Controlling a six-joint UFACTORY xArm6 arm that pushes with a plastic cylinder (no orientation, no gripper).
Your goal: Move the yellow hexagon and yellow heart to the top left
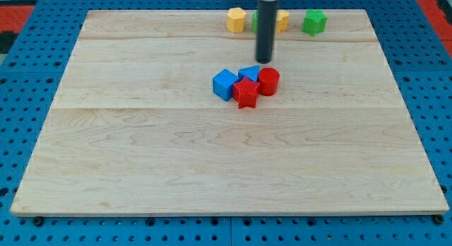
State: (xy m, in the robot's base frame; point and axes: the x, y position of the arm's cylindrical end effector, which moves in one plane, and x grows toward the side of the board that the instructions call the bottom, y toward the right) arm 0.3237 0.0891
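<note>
Counts: 2 yellow blocks, 2 blue, 2 red, 1 fully visible green, plus a green sliver behind the rod; shape of that sliver can't be told.
Blue cube [224, 84]: leftmost of the centre cluster on the tabletop [141, 154], touching the red star.
Yellow hexagon [236, 20]: near view's top edge, a bit right of centre, well apart from the top-left corner. Upright on a flat face; compact, no clear long axis, no readable heading.
Red star [246, 94]: at the cluster's bottom, between blue cube and red cylinder, touching both.
Blue block [249, 73]: wedge-like, exact shape unclear; at the cluster's top, just under my tip.
My tip [264, 61]: rod comes down from view's top, dark, upright. Its end sits just above the cluster, between the blue wedge-like block and the red cylinder, very near both; contact can't be told.
Gripper: none on this arm, so nothing clenched or released; rod holds nothing.
Red cylinder [268, 81]: right end of the cluster, upright, touching the red star.
Yellow heart [281, 20]: view's top, just right of the rod, which hides its left part; which way it points can't be told.
Green block [315, 22]: rightmost in the top row, near the heart but apart; star-shaped.
</note>
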